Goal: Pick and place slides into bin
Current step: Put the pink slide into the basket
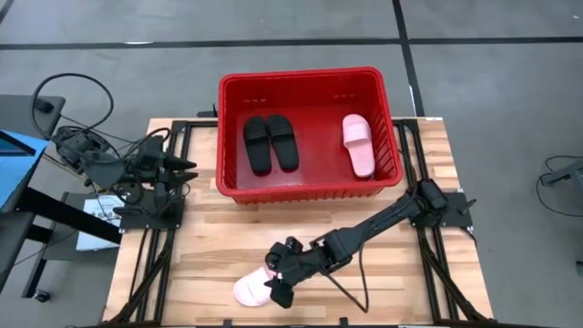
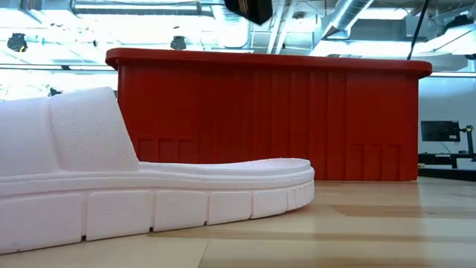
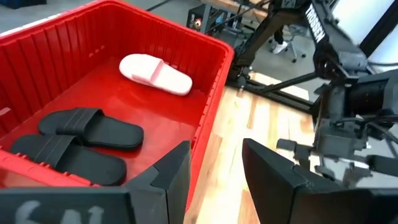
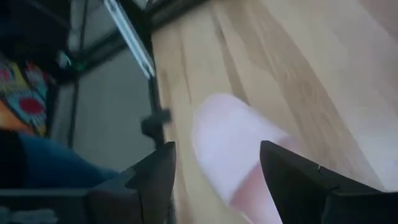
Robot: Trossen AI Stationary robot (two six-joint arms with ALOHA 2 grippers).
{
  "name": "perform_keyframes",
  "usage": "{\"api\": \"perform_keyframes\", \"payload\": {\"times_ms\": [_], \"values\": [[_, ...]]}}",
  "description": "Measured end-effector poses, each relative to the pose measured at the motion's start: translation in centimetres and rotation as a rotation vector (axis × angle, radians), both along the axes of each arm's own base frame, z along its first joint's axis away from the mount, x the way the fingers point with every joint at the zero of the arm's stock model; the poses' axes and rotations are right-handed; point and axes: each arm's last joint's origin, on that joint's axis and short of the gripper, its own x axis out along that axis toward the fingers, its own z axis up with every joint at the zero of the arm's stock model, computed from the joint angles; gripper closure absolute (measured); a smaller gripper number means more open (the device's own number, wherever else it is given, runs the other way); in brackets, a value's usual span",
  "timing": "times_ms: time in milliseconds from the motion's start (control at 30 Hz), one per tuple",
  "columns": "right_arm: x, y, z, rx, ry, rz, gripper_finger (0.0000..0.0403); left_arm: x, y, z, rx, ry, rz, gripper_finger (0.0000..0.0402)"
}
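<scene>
The red bin (image 1: 310, 77) stands at the table's far middle. On its floor lie two black slides (image 1: 271, 143) side by side and one pale pink slide (image 1: 358, 144). A second pink slide (image 1: 246, 292) lies sole down on the wood near the table's front edge; it also shows in the low view (image 2: 149, 193). My right gripper (image 1: 273, 281) is open above this slide, and in the right wrist view (image 4: 217, 168) the slide (image 4: 230, 143) shows between the two fingers. My left gripper (image 1: 189, 170) is open and empty at the table's left, beside the bin.
Black frame rails (image 1: 150, 246) run along the table's left and right sides. Bare wood (image 1: 392, 282) lies between the bin and the front edge. In the left wrist view the bin's near wall (image 3: 211, 112) stands just ahead of the left fingers.
</scene>
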Motion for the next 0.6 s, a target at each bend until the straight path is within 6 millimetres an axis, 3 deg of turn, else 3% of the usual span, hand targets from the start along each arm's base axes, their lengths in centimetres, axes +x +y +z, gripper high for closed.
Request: {"api": "perform_keyframes", "payload": {"times_ms": [167, 267, 600], "values": [[-1.1, -0.7, -0.1, -0.239, 0.067, 0.179, 0.0184, -0.2, 0.1, -0.3, 0.022, 0.035, -0.003, 0.0266], [-1.6, -1.2, -1.2, -0.358, 0.149, 0.268, 0.0190, -0.2, 0.1, -0.3, 0.021, 0.034, -0.003, 0.0266], [-1.1, -3.5, -3.6, -0.474, 0.298, 0.323, 0.0222, -0.2, 0.1, -0.3, 0.001, 0.029, 0.005, 0.0266]]}}
